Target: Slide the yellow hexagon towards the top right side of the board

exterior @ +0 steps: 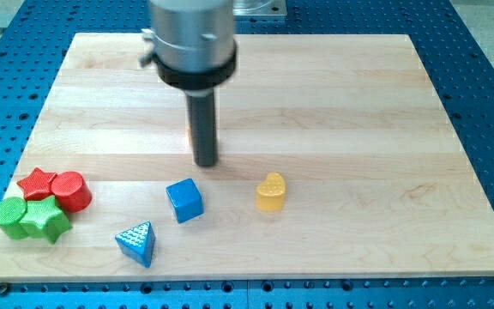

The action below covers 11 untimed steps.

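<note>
tip [206, 163] sitting up-left of yellow heart [270, 192] | fingerless rod, grasping nothing | hexagon not clearly showing; risking shoving heart instead

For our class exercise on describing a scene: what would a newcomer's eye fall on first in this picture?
First, the big grey arm head and its dark rod at the view's top centre, with my tip on the wooden board, just above the blue cube. Next, the tight red and green cluster at the view's left: red star, red cylinder, green cylinder, green star. A yellow heart-shaped block and a blue triangle sit apart.
</note>
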Motion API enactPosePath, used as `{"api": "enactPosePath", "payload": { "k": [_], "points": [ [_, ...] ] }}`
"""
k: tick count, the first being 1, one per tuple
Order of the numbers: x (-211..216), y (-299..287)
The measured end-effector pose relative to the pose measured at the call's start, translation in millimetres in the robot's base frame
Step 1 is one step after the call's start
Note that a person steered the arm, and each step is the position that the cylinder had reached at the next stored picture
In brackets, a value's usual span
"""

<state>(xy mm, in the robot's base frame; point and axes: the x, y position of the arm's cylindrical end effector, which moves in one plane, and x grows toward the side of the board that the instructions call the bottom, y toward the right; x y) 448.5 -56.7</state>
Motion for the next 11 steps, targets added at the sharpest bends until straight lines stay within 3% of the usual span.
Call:
{"api": "enactPosePath", "payload": {
  "k": [1, 2, 3, 4, 5, 6, 7, 8, 9, 10, 11],
  "points": [
    [-66, 67],
    [-10, 47],
    [-5, -48],
    [-52, 4],
    [-59, 133],
    [-52, 79],
    [-71, 38],
    [-135, 144],
    [-104, 114],
    [-92, 198],
    [-131, 275]
  ]
}}
